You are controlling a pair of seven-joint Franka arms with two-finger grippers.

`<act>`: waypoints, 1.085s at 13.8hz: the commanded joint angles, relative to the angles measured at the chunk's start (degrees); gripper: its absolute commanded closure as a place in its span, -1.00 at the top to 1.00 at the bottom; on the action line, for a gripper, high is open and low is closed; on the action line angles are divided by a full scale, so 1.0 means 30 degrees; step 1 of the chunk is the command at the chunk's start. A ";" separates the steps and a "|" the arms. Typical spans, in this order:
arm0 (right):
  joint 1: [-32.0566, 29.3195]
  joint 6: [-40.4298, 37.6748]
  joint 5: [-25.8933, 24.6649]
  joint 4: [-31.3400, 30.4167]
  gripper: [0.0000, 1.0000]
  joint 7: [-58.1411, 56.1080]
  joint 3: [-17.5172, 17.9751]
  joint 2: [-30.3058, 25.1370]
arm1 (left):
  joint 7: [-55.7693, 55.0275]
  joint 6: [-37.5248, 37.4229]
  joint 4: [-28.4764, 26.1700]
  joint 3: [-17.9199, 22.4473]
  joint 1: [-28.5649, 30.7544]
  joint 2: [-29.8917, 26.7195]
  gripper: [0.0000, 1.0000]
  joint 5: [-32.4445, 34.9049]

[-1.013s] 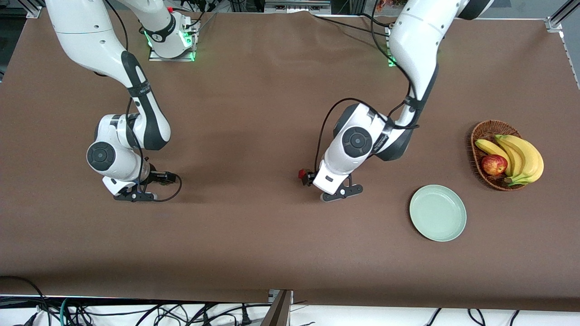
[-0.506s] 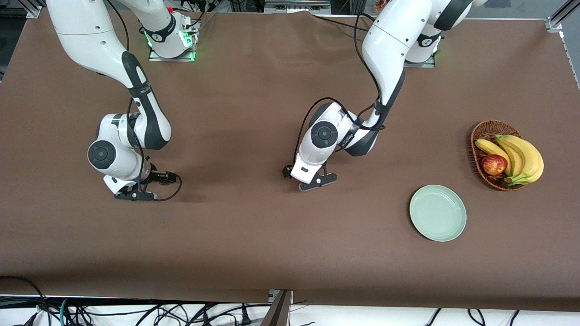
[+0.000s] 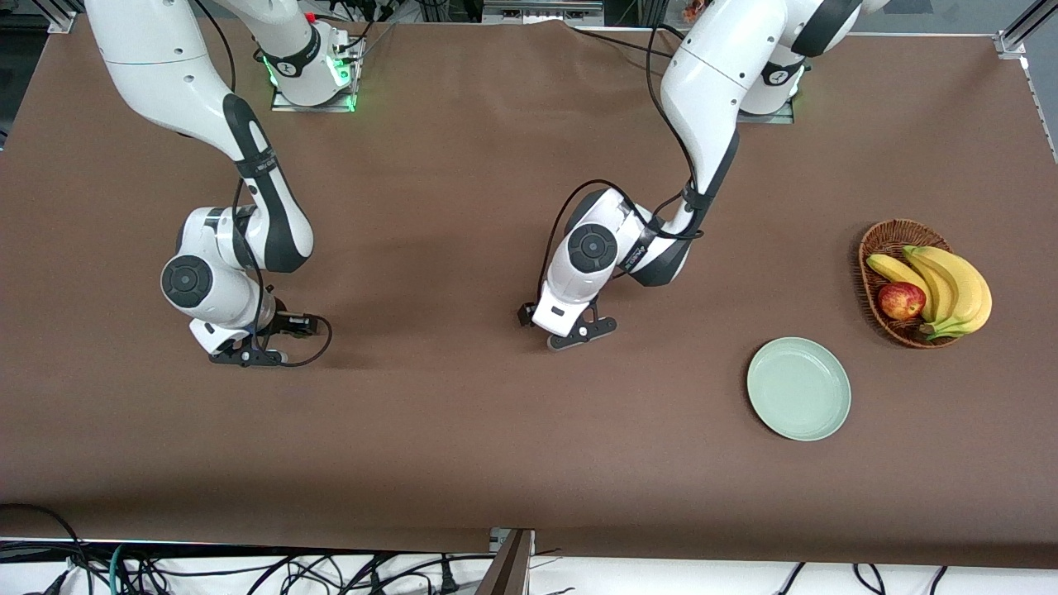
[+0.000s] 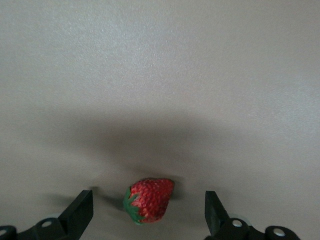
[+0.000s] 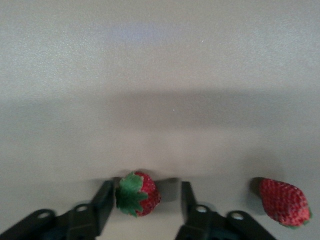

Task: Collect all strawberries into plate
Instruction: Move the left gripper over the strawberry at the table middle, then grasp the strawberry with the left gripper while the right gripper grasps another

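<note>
Both grippers sit low over the brown table [image 3: 463, 430], each with a strawberry between its fingers. Left gripper [image 4: 149, 212], near the table's middle and well apart from the plate [image 3: 798, 388] toward the right arm's end, has its jaws spread wide; the berry [image 4: 148, 199] lies on the cloth in the gap, touching neither dark finger [image 4: 80, 212], its green cap turned toward one finger. From the front this gripper [image 3: 570, 330] hides that berry under the wrist. Right gripper [image 5: 144, 202] is much farther from the plate, near the right arm's end of the table; its fingers [image 5: 102, 200] stand narrow around a second strawberry [image 5: 137, 194], green cap facing the camera — one finger looks to touch the cap, the other stands just beside the red flesh, so I cannot tell whether the grip has closed on it. A third strawberry [image 5: 283, 201] lies on the cloth just beside that gripper, outside its fingers. In the front view the right gripper [image 3: 248, 355] covers both berries. Back at the plate: it rests bare on the table, pale mint-green, nearer to the front camera than the wicker basket [image 3: 880, 240], which stands near it toward the left arm's end and holds bananas [image 3: 950, 285] and a red apple [image 3: 901, 300].
</note>
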 commanded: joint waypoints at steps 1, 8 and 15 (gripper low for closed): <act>-0.0090 0.0400 0.0490 -0.0453 -0.16 -0.0489 0.0124 -0.0279 | -0.0011 -0.0152 0.0228 0.0175 -0.0282 0.0214 0.49 0.0011; -0.0061 0.0254 0.0460 0.0335 -0.39 -0.0547 0.0183 -0.0426 | 0.0194 -0.0123 0.0287 0.0175 -0.0282 0.0244 0.00 0.0011; 0.0143 -0.0010 0.0782 0.1537 -0.38 0.1291 0.1820 -0.0543 | 0.0224 -0.0123 0.0345 0.0175 -0.0282 0.0244 -0.83 0.0041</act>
